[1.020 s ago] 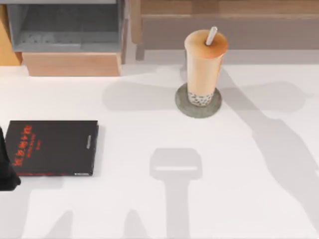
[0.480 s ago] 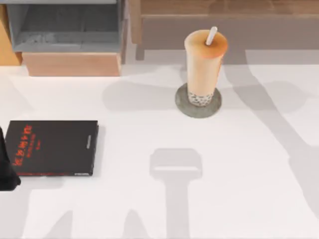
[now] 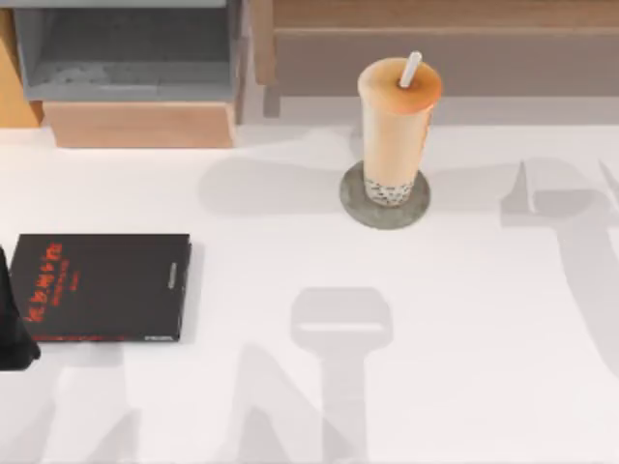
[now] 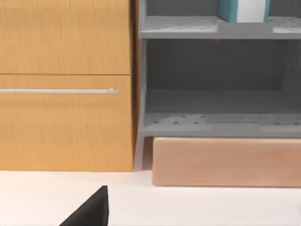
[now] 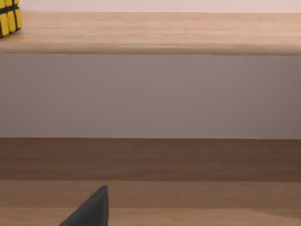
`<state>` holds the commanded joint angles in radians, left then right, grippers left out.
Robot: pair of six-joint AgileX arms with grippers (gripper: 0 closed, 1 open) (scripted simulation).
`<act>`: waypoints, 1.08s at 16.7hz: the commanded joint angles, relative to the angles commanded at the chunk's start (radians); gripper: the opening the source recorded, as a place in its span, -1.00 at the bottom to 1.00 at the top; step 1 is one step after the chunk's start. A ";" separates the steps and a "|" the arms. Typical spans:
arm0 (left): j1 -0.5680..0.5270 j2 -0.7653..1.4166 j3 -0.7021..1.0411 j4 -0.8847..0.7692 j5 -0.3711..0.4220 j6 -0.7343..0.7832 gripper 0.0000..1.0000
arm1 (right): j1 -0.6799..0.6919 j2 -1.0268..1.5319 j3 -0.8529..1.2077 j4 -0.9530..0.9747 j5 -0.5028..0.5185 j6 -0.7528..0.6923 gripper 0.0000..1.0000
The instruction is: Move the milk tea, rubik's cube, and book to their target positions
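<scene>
At the desk's left edge point(image 3: 290, 271), a dark part of the left arm point(image 3: 12, 324), parked just beside the flat black book with red lettering point(image 3: 106, 287). Nothing resting on that black book, and not judged as a target. Of the left hand point(image 4: 89, 212), a single dark tip in the left wrist view, near the desk surface and touching nothing; how far open, cannot tell.

Behind the desk's far left corner, a grey shelf unit point(image 4: 216, 122) beside a wooden cabinet point(image 4: 66, 84). On the upper shelf, the book point(image 4: 243, 10), teal-blue with white page edges, standing upright. Already placed, by the look of it.

Toward the middle of the far edge, the milk tea point(image 3: 397, 126), upright, its base sitting on the round grey disc point(image 3: 354, 203). This part of the task judged as done.

Farther right, a wooden ledge point(image 5: 155, 33) beyond the far edge, and on it the rubik's cube point(image 5: 9, 21), yellow faces showing. Also already placed. Of the right hand point(image 5: 89, 212), again one dark tip, holding nothing visible; spread or pressed together, cannot tell.

All but done: cup, book and cube placed.
</scene>
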<state>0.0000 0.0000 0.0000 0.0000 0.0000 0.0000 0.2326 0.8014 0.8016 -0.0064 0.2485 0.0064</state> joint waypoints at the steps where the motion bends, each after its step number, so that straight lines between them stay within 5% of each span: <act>1: 0.000 0.000 0.000 0.000 0.000 0.000 1.00 | -0.024 -0.111 -0.112 0.000 -0.025 -0.001 1.00; 9: 0.000 0.000 0.000 0.000 0.000 0.000 1.00 | -0.204 -0.734 -0.735 0.006 -0.218 -0.005 1.00; 18: 0.000 0.000 0.000 0.000 0.000 0.000 1.00 | -0.233 -0.802 -0.802 0.006 -0.249 -0.006 1.00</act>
<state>-0.0001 0.0005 0.0005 0.0002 0.0000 0.0000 0.0000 -0.0001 0.0000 -0.0001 0.0000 0.0000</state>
